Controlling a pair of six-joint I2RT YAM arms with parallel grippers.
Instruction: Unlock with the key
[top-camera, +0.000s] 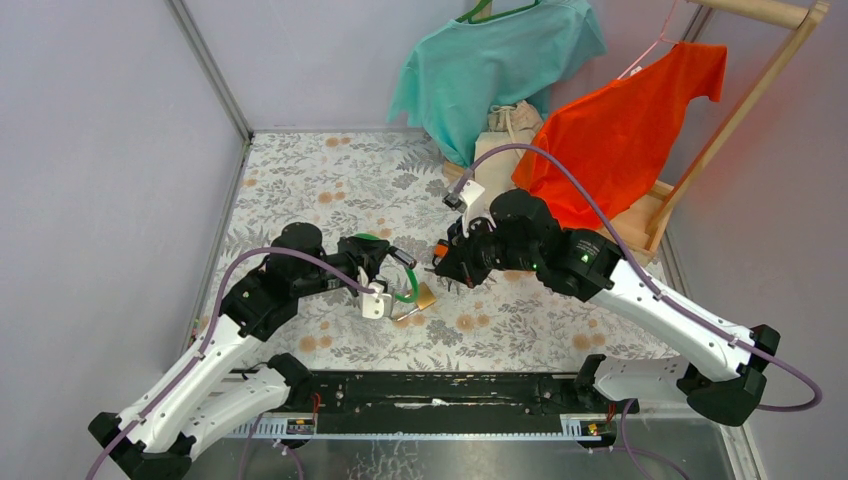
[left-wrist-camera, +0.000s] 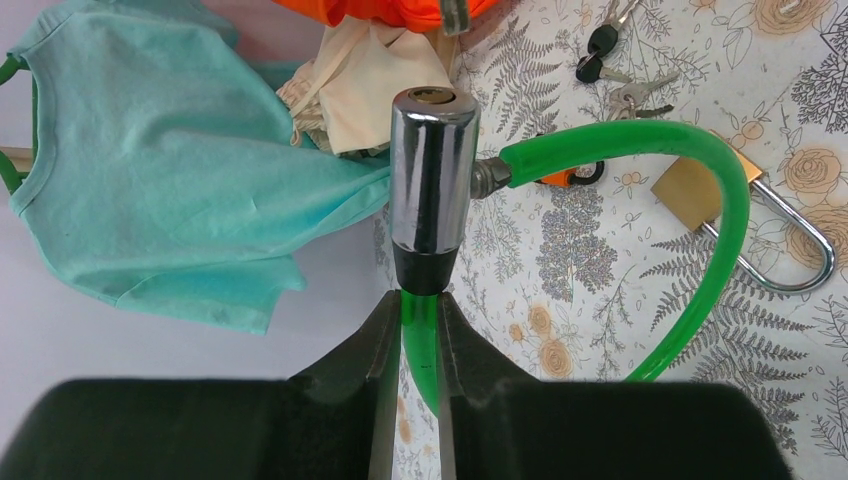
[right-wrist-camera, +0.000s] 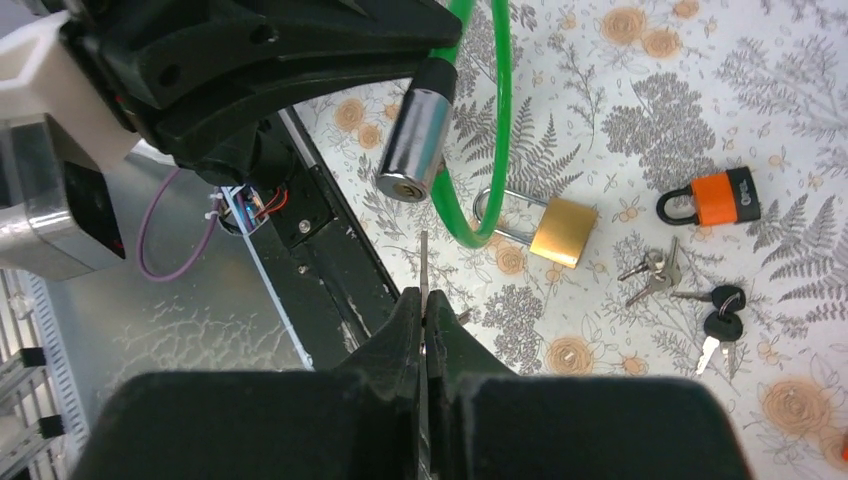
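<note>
Black left gripper (left-wrist-camera: 420, 308) pinches glossy green cable lock (left-wrist-camera: 433, 170); right gripper (right-wrist-camera: 424, 302) clamps thin key (right-wrist-camera: 424, 262).

Orange padlock (right-wrist-camera: 722, 197): lettering unreadable

Teal shirt (top-camera: 500, 60), orange shirt (top-camera: 620, 130) hung on a wooden rack (top-camera: 748, 110), perhaps a cream bag (top-camera: 510, 130) between them, floral tablecloth (top-camera: 320, 190)

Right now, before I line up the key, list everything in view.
cable lock: one, green, chrome barrel, held above table
key: one, silver, held facing the barrel
brass padlock: one, gold, on table by cable
orange padlock: one, orange, on table
loose keys: silver bunch, two black-headed, beside orange padlock
T-shirts: two, teal and orange, hanging at back
beige cloth: one, between shirts
wooden rack: one, back right
left tool: shut on cable lock
right tool: shut on key
</note>
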